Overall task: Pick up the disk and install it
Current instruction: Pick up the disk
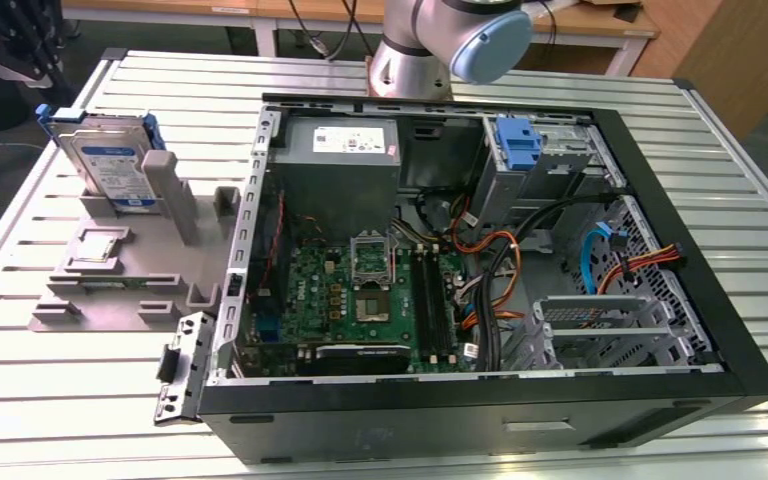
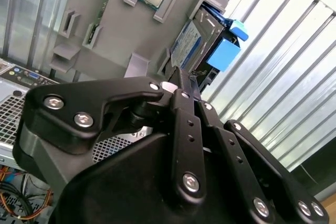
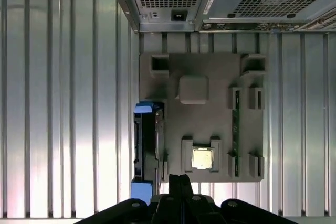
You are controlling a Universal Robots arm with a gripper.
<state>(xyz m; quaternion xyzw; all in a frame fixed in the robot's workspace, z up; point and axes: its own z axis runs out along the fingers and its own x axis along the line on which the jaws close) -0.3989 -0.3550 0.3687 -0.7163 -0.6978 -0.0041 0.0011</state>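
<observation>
On the grey fixture (image 1: 124,300) stands one disk (image 1: 101,165).

Bright light; table (image 3: 79,129) glares, perhaps overexposed.

The robot's single silver-grey metal arm (image 1: 408,62) stood at the upper middle of the exterior view. Its tube rose upright to a rounded joint with a light-blue plastic cap (image 1: 494,45), which faced the exterior view's right.

In the first wrist view the black metal two-fingered hand (image 3: 181,181) reached away from the camera. Its two slim fingers (image 3: 176,188) lay pressed together along their length, tips meeting, with nothing gripped between them.

In the second wrist view the fingertips (image 2: 181,80) likewise met. The black linkage bars (image 2: 233,153), pinned with silver screws, were folded in close beside them. The broad black mounting bracket (image 2: 79,111) sat in the foreground.
</observation>
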